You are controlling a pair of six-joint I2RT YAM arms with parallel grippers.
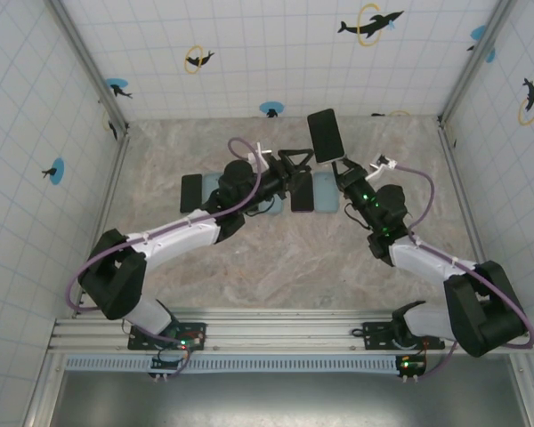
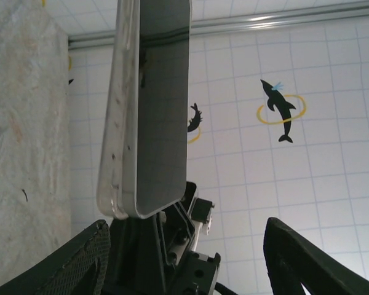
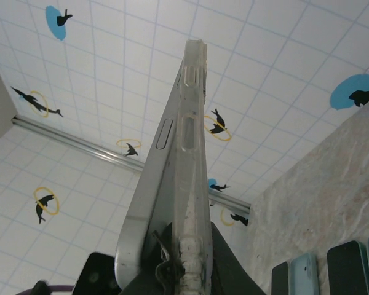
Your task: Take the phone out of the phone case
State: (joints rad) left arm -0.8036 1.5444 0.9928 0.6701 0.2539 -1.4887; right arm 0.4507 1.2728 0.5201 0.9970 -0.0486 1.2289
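- Phone (image 1: 325, 135) in its clear case (image 2: 114, 123) sits clamped in the right end effector (image 3: 184, 264), jaws shut on the bottom end, so it stands upright, raised well off the counter (image 1: 249, 258).
- Held that way, I'd say, so the upper length stands free for the other arm to peel the case away.
- Left end effector (image 2: 186, 224) hovers just beside it, fingers spread wide, gripping nothing; neither pad looks to touch the case.
- Phone not yet out of the case.
- Spare phones (image 1: 190, 191) lie flat on the counter below.
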